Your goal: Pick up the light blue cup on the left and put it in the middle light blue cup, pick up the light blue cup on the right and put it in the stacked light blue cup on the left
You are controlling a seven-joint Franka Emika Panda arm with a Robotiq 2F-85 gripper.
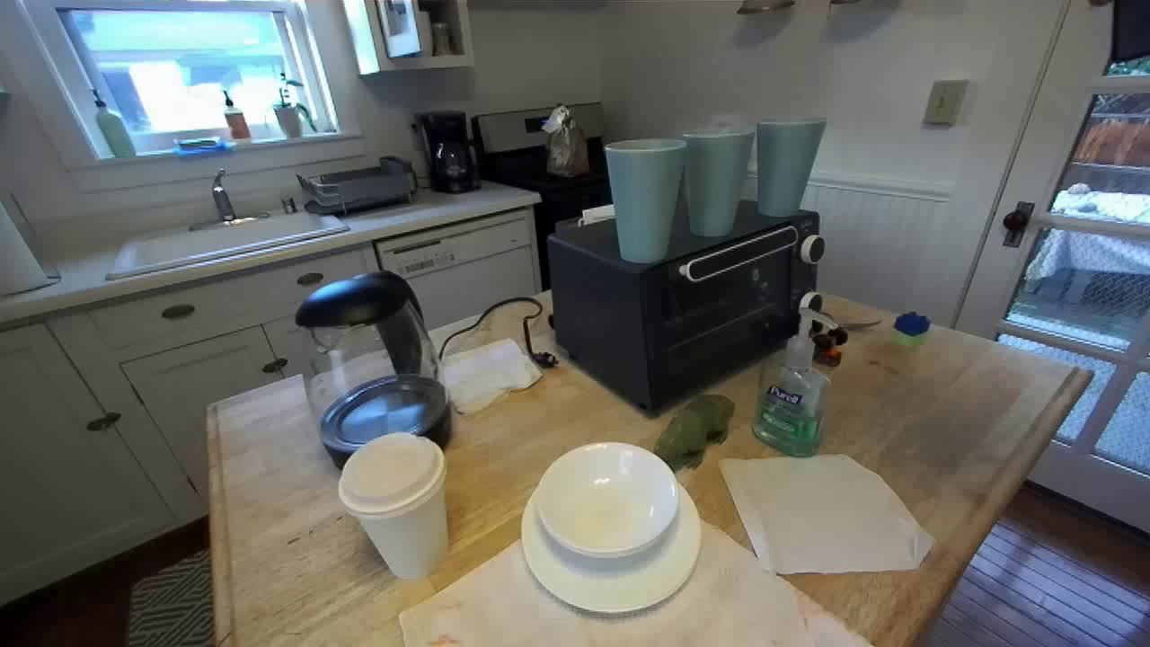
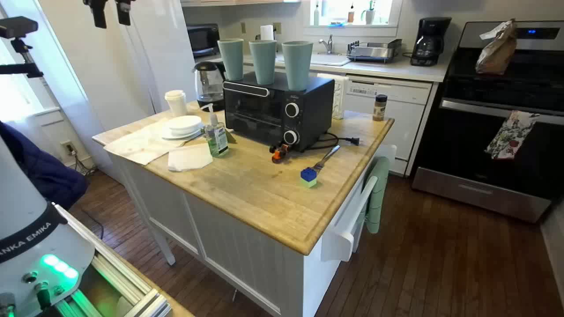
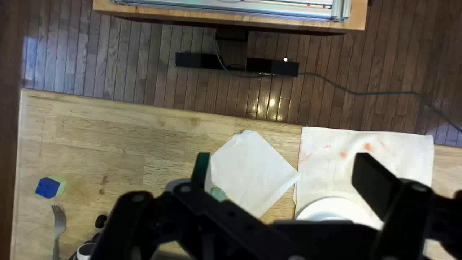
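Step in hand, as I read it: fetch left cup (image 1: pixel 645 202); nothing nested yet, all three upright atop toaster oven (image 1: pixel 597 310). Gripper (image 3: pixel 283 164) has its jaws wide apart, nothing held; in an exterior view it hangs high, well clear of the cups. Best: line up from above, pinch left cup near its rim so the grip should clear middle cup (image 2: pixel 263 62) when nesting, raise its base above that rim, center, lower slowly. Tapered shape probably tips if nudged. Right cup (image 2: pixel 297 66) is at the end with the knobs (image 2: pixel 292 109); later. In the way: left and middle cups sit close, so room may be tight. Sanitizer bottle (image 1: pixel 792 409) stands in front of toaster oven; kettle (image 1: pixel 382 359) off left cup's end, white lidded cup (image 1: pixel 400 512) near it, bowl (image 1: pixel 607 503) on plate (image 1: pixel 611 589).
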